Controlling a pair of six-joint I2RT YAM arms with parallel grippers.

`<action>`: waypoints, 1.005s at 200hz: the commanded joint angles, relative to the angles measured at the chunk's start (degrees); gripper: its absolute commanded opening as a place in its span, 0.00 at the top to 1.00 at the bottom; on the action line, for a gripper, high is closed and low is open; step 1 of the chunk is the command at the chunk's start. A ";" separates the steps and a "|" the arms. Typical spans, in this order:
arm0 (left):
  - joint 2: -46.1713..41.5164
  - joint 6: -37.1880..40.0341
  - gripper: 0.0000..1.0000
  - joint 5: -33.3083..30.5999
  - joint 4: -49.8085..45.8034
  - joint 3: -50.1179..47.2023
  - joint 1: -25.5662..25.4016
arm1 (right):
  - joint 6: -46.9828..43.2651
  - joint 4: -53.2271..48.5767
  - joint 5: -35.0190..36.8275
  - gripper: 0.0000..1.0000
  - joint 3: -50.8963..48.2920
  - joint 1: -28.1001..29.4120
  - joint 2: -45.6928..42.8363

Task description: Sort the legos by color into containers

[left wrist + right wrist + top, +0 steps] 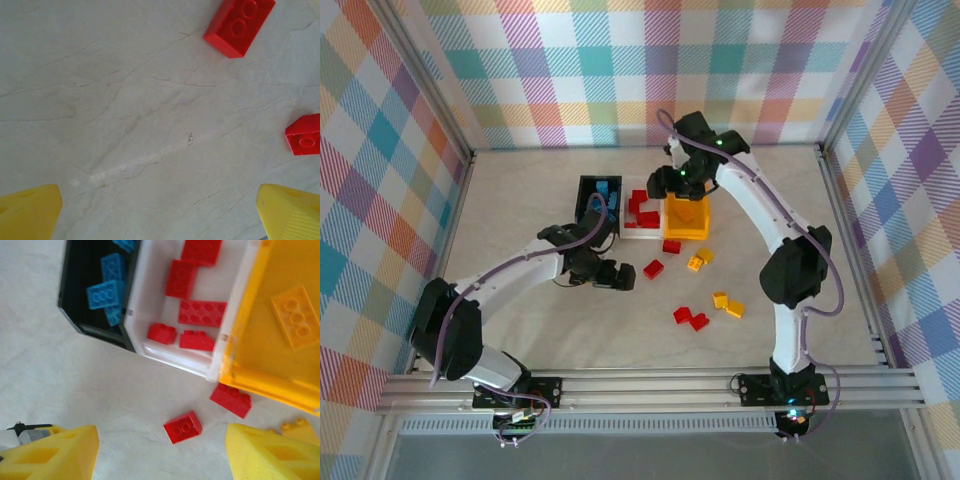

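Three containers stand side by side: a black bin (598, 195) (80, 285) holding blue legos (106, 294), a white bin (642, 212) (150, 347) holding red legos (201, 313), and a yellow bin (687, 216) (260, 375) with one orange brick (296, 316). My right gripper (670, 180) (160, 455) hangs open and empty high over the bins. Near them, red bricks (182, 426) (230, 400) lie on the table. My left gripper (624, 277) (160, 215) is open low over bare table, with red bricks (239, 25) (304, 135) just ahead of it.
Loose legos are scattered near the bins: red ones (653, 268) (671, 246) (691, 318), and yellow-orange ones (700, 259) (727, 304). Metal frame rails (650, 385) and plaid walls enclose the table.
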 commanded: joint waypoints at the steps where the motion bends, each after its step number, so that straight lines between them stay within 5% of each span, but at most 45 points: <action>1: 3.13 3.51 0.00 -1.74 1.26 2.24 -2.10 | 2.20 1.53 -1.88 0.31 -5.08 -0.36 -2.72; 115: 17.30 9.70 0.00 -1.33 3.67 8.67 -4.12 | 7.67 9.73 -1.88 0.29 -31.92 -0.85 -20.46; 201: 29.09 12.09 0.00 -0.78 2.84 20.49 -5.21 | 7.68 10.15 -1.85 0.28 -38.64 -2.09 -25.97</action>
